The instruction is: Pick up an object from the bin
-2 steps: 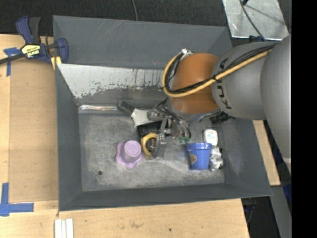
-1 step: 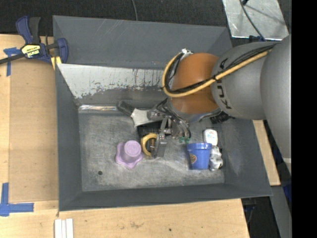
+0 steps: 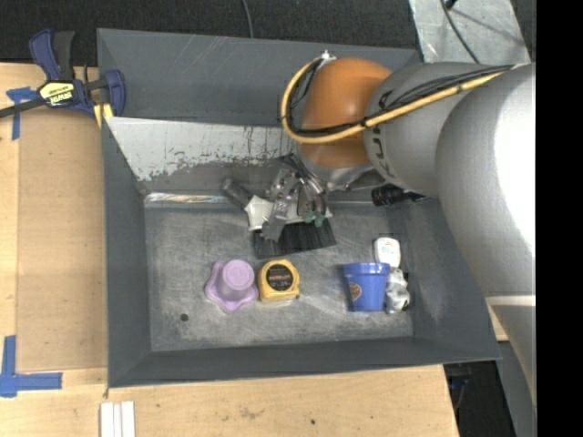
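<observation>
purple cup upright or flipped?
Flipped, it seems: the purple cup shows a closed round end on top, with its wider flared edge down on the bin.

The bin [image 3: 127, 244] holds one purple cup [image 3: 231, 285], one blue cup [image 3: 366, 286], one yellow tape measure [image 3: 279, 280], one black brush [image 3: 302, 236] and, it seems, two small white bits [image 3: 388, 249].

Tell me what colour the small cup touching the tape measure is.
The cup is lilac purple, clearest in the camera view.
</observation>
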Tool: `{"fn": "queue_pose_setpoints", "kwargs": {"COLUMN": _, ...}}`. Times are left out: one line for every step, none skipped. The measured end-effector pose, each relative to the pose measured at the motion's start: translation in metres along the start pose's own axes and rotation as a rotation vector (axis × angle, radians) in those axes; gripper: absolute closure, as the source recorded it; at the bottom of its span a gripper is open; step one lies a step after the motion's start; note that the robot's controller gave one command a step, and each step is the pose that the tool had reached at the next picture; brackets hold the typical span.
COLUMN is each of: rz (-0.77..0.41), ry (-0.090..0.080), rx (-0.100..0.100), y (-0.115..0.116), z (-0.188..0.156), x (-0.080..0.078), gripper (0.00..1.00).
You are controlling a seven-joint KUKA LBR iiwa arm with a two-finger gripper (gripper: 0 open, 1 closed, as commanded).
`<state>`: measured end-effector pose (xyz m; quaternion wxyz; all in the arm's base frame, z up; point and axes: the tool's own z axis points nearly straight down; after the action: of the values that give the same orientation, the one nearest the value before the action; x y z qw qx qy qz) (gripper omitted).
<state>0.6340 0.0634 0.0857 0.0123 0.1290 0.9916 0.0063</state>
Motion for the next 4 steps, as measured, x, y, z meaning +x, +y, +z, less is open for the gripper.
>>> {"fn": "queue_pose_setpoints", "kwargs": {"rz": 0.0, "ry": 0.0, "rx": 0.0, "y": 0.0, "z": 0.0, "x": 0.0, "gripper": 1.0}}
{"fn": "queue_pose_setpoints", "kwargs": {"rz": 0.11, "ry": 0.018, "rx": 0.016, "y": 0.004, "z": -0.117, "x": 0.009, "gripper": 1.0}}
{"fn": "queue_pose_setpoints", "kwargs": {"rz": 0.109, "ry": 0.019, "rx": 0.016, "y": 0.004, "z": -0.116, "x": 0.01, "gripper": 1.0}}
{"fn": "queue_pose_setpoints", "kwargs": {"rz": 0.246, "ry": 0.021, "rx": 0.019, "y": 0.028, "z": -0.055, "x": 0.021, "gripper": 0.0}}
